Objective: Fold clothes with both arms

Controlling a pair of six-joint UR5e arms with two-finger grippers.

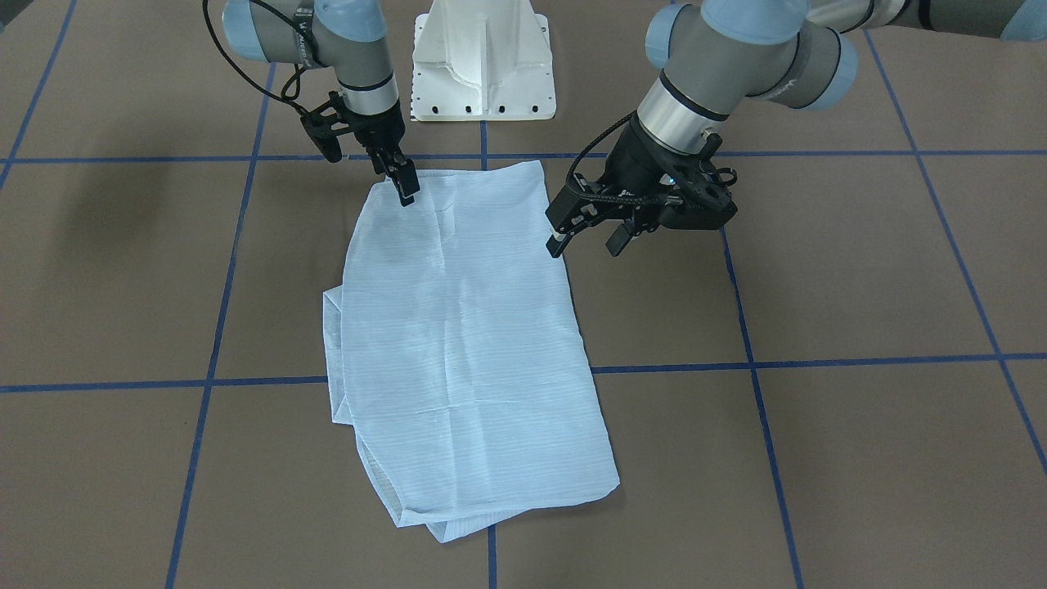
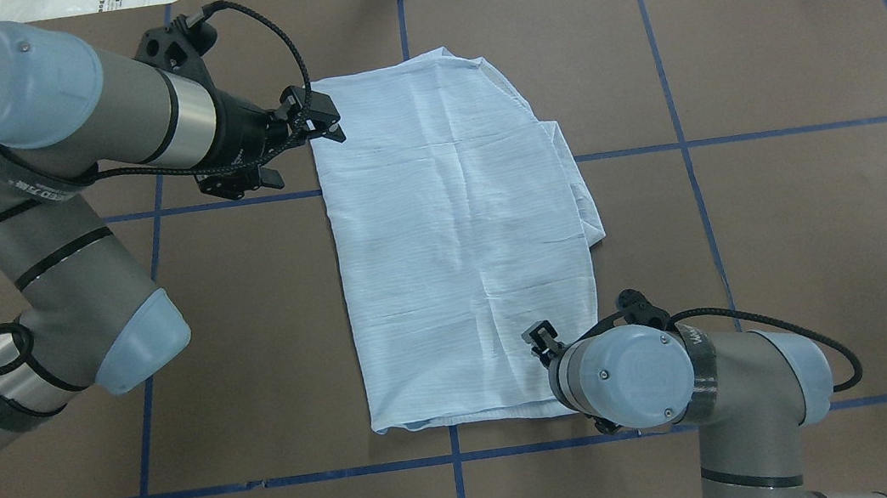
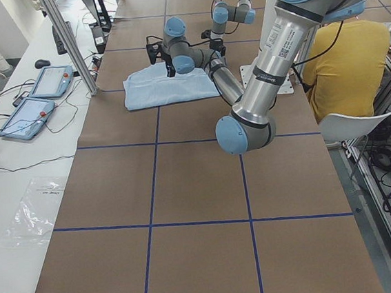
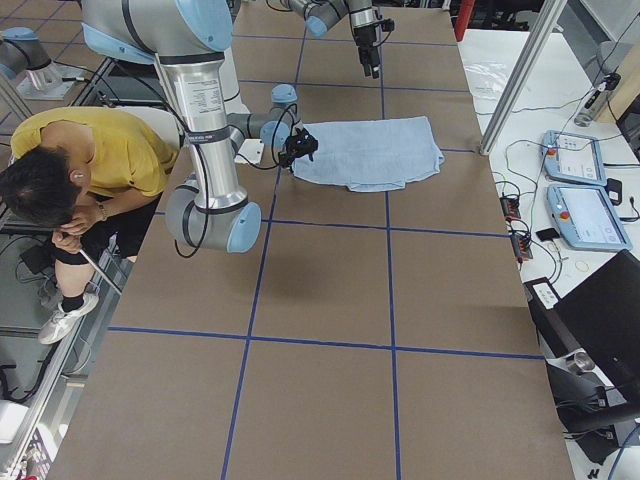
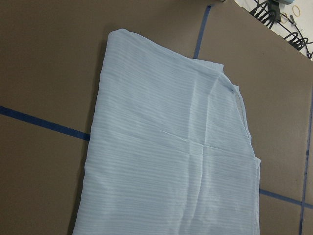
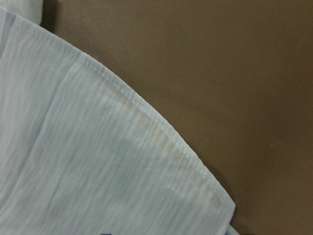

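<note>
Brown table [image 1: 818, 270] surface, crossed by blue tape lines [image 1: 818, 361], was seen beneath the pale blue shirt [image 1: 466, 343], which was laid folded flat at its middle. The left gripper [image 1: 586, 245] was held with fingers spread beside the shirt's long edge. The right gripper [image 1: 405, 186] was set with fingers spread on the shirt's corner nearest the robot; no cloth was pinched.
</note>
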